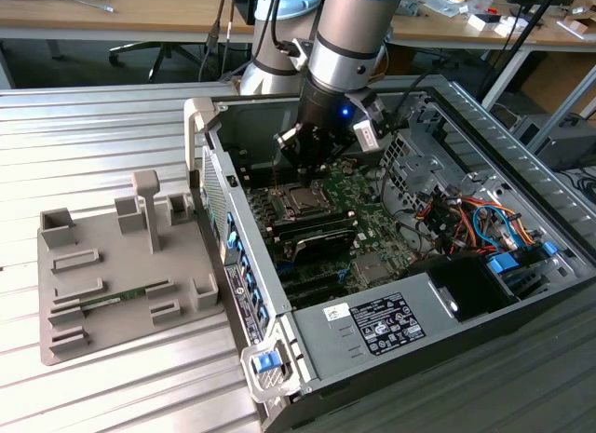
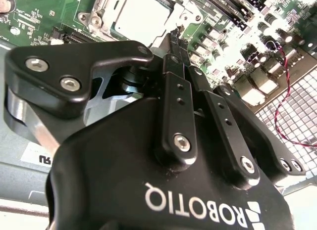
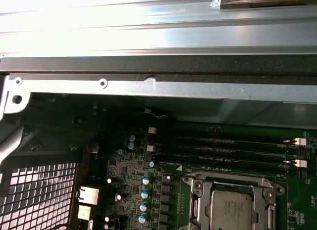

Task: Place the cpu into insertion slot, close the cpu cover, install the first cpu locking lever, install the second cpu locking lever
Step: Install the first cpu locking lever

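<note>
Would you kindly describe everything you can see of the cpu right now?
The cpu is a small flat square chip with a silvery-grey metal top. It lies flat in the insertion slot on the green motherboard, with the cpu cover framing it, beside the long memory slots. In the exterior view it sits just below the gripper, which does not touch it.

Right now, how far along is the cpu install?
The cpu already sits in the insertion slot, and the cpu cover looks closed around it. The tool hovers beside the socket with shut fingers, holding nothing. I cannot tell whether the locking levers are latched.
</note>
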`<state>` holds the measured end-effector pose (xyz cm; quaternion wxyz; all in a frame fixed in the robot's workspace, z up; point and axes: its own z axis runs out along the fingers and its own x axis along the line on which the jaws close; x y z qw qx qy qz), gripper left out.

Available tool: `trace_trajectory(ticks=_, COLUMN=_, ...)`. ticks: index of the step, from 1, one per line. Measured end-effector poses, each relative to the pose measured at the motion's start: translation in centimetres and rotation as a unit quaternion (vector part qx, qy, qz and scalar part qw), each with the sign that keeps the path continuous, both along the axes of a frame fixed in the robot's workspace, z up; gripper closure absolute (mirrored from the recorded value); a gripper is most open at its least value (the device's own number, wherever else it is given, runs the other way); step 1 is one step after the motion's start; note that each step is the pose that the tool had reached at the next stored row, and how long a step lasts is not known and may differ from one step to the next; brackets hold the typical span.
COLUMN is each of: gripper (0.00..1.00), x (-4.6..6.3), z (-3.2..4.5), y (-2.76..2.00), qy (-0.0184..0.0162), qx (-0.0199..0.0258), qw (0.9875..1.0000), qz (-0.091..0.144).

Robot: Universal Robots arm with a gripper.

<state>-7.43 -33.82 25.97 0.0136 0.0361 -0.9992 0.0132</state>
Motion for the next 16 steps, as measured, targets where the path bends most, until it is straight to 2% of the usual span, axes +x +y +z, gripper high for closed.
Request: trace_trajectory(ticks=16, gripper=0.90, x=-0.23, z=0.25, y=0.00, qy=0.0000, qx=0.0001, qw=1.0000, qz=0.000)
